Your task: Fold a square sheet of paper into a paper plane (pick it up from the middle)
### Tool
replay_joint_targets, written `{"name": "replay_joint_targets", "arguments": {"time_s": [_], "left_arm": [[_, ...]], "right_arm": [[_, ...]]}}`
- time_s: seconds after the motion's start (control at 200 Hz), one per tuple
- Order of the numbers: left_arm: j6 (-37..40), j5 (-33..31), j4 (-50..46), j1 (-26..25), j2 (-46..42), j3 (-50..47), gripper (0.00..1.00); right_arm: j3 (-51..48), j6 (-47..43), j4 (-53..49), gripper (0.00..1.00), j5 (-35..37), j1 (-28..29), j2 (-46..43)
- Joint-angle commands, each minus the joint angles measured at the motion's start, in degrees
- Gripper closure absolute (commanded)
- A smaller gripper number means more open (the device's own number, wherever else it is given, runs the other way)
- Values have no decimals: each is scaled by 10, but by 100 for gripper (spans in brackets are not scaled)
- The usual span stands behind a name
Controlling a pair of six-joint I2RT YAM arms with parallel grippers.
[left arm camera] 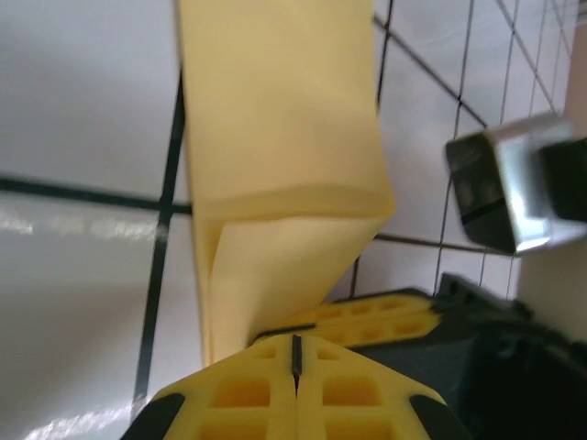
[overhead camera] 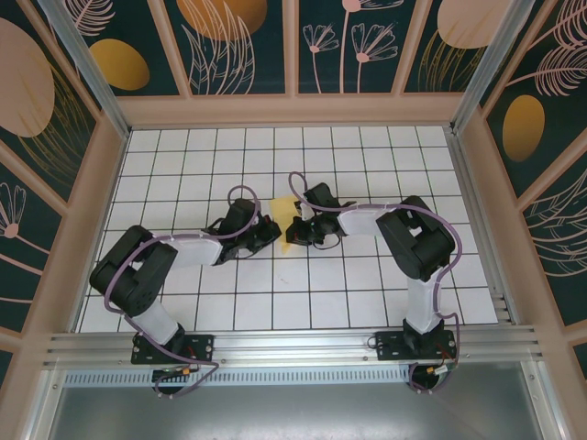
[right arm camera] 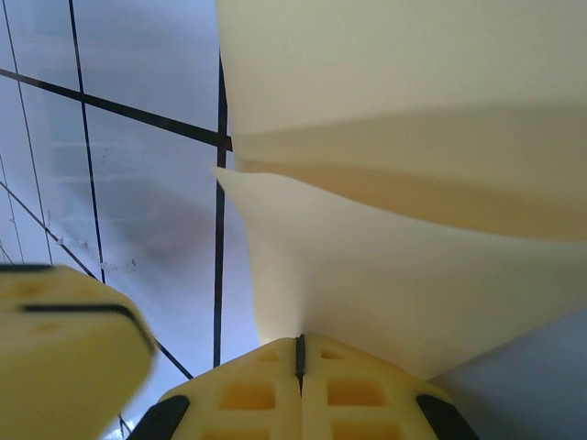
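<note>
The square sheet of paper (overhead camera: 287, 220) is a folded, creased yellow piece lying on the white grid table (overhead camera: 367, 147) at the centre, with only its folded flap raised. My right gripper (overhead camera: 300, 229) is shut on its lower end; in the right wrist view the paper (right arm camera: 413, 229) fans up out of the closed tips (right arm camera: 298, 341). My left gripper (overhead camera: 272, 235) meets it from the left, jaws shut (left arm camera: 295, 346). The paper (left arm camera: 284, 165) rises just beyond that tip, and none shows in the slit. The right gripper's yellow fingers (left arm camera: 385, 316) lie right behind the left tip.
Raised wooden walls (overhead camera: 293, 110) with patterned panels enclose the table on three sides. An aluminium rail (overhead camera: 293, 344) at the near edge carries both arm bases. The right arm's wrist block (left arm camera: 514, 192) hangs close on the right in the left wrist view.
</note>
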Motion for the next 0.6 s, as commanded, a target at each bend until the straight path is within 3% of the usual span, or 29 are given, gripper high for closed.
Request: {"name": "replay_joint_targets", "arguments": {"time_s": [0.0,0.595], "left_arm": [[-32,25,49,-10,6,-22,98],[-59,34,86,-36,45,-55,100]], "right_arm": [[7,16,-3,97,-7,1,16],[-3,44,20,98,-25,-15,16]]}}
